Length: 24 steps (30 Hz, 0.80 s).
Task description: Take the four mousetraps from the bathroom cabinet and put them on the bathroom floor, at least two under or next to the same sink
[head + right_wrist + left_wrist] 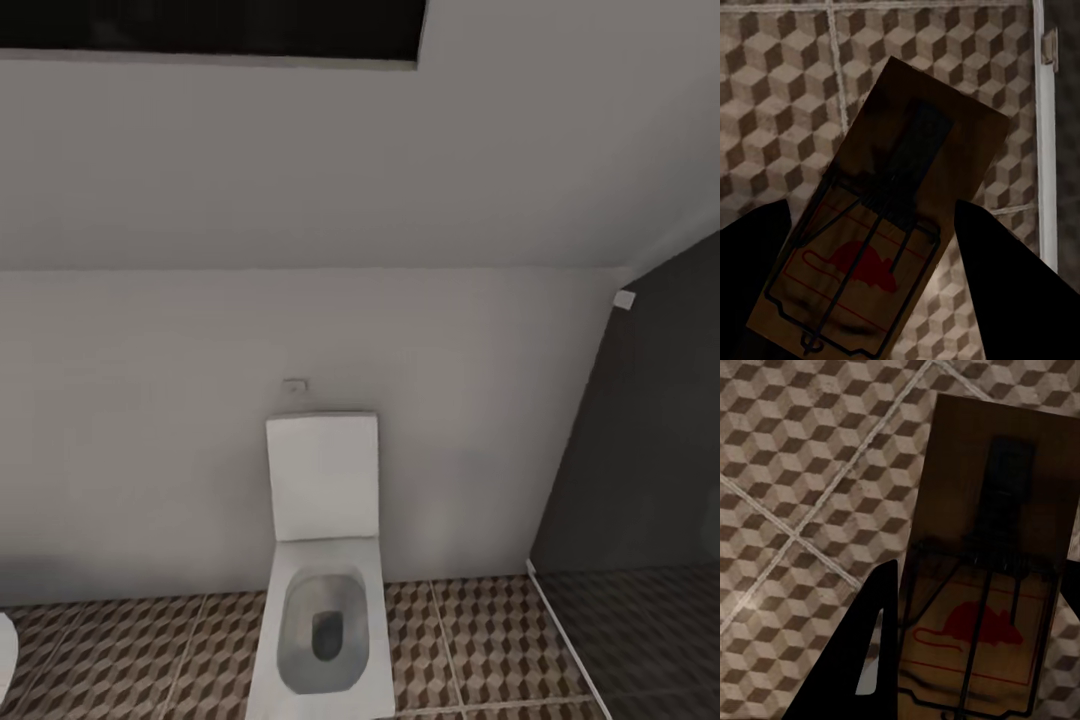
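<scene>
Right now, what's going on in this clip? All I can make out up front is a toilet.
Each claw is carrying a mousetrap above the cube-patterned bathroom floor. The left claw is shut on one mousetrap, and the right claw is shut on another mousetrap. The head camera faces a white toilet against a pale wall, with darker shower flooring to its right. Neither trap has been set down yet.
</scene>
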### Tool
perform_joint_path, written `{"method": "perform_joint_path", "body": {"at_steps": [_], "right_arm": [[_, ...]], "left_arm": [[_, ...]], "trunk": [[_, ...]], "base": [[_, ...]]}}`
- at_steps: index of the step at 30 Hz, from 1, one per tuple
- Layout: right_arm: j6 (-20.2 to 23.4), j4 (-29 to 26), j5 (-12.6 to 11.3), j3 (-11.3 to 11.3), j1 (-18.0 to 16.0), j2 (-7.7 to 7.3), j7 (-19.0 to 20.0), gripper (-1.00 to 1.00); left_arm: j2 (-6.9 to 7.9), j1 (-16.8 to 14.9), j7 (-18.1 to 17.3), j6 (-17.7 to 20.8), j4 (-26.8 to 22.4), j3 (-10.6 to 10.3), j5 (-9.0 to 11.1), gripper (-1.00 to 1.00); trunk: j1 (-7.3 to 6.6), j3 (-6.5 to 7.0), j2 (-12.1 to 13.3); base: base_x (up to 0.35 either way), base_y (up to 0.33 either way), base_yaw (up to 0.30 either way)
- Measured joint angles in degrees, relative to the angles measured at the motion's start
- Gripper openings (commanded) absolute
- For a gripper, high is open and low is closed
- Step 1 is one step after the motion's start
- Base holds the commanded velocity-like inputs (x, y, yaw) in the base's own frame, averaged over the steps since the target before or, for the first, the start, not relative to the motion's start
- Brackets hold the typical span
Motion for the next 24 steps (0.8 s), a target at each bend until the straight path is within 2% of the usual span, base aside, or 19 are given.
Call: {"method": "perform_joint_path", "body": {"at_steps": [9,19,24], "right_arm": [[0.00,-0.01,0.00,0.00,0.01,-0.04,0.00,-1.00],[0.00,-0.01,-0.04,0.00,0.01,-0.03,0.00,-1.00],[0.00,-0.01,-0.07,0.00,0.01,-0.05,0.00,-1.00]], "left_arm": [[-0.05,0.00,-0.06,0.06,-0.26,-0.20,-0.92,-1.00],[-0.15,-0.01,-0.07,0.07,-0.51,-0.15,-1.02,-1.00],[-0.31,-0.01,-0.13,0.08,-0.53,-0.17,-1.10,-1.00]], "trunk": [[-0.03,0.00,-0.01],[0.00,0.00,0.00],[-0.02,0.00,-0.01]], "base": [[0.224,0.000,0.069],[0.067,0.000,0.004],[0.206,0.000,0.000]]}}
